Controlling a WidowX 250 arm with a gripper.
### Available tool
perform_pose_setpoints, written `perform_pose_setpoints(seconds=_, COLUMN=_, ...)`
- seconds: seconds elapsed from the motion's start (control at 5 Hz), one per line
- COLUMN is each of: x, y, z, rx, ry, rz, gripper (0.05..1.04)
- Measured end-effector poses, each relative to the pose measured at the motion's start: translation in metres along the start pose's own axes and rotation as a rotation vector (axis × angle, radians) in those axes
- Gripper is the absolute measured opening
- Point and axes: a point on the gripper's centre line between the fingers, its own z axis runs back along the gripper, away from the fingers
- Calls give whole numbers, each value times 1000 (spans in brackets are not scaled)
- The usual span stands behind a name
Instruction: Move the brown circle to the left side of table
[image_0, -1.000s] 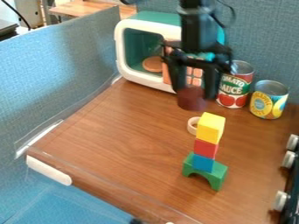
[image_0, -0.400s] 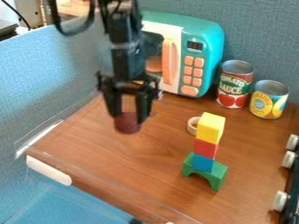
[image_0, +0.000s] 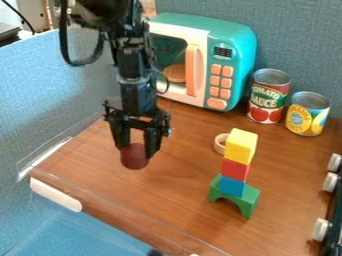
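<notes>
The gripper (image_0: 137, 147) hangs over the left part of the wooden table (image_0: 180, 185), shut on a dark reddish-brown round object (image_0: 134, 157). This brown circle sits between the two fingertips and extends below them. Whether its underside touches the wood, I cannot tell.
Right of the gripper, a block stack (image_0: 235, 170) stands in front of a small pale ring (image_0: 220, 143). A toy microwave (image_0: 234, 55) and two cans (image_0: 269, 96) line the back. A blue partition (image_0: 53, 90) bounds the left, and stove knobs (image_0: 322, 228) the right.
The gripper has travelled left and toward the front with the brown circle in its hold, from before the microwave's right side to the table's left part. The blocks, ring and cans have stayed put.
</notes>
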Motion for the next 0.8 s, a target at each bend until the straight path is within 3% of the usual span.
perform_pose_setpoints(seconds=0.2, x=-3, y=17, z=-4, rx=8, ry=-25, rz=22, gripper=739)
perform_pose_setpoints(seconds=0.8, x=-13, y=37, z=-39, rx=-99, ry=-13, rz=99, gripper=739)
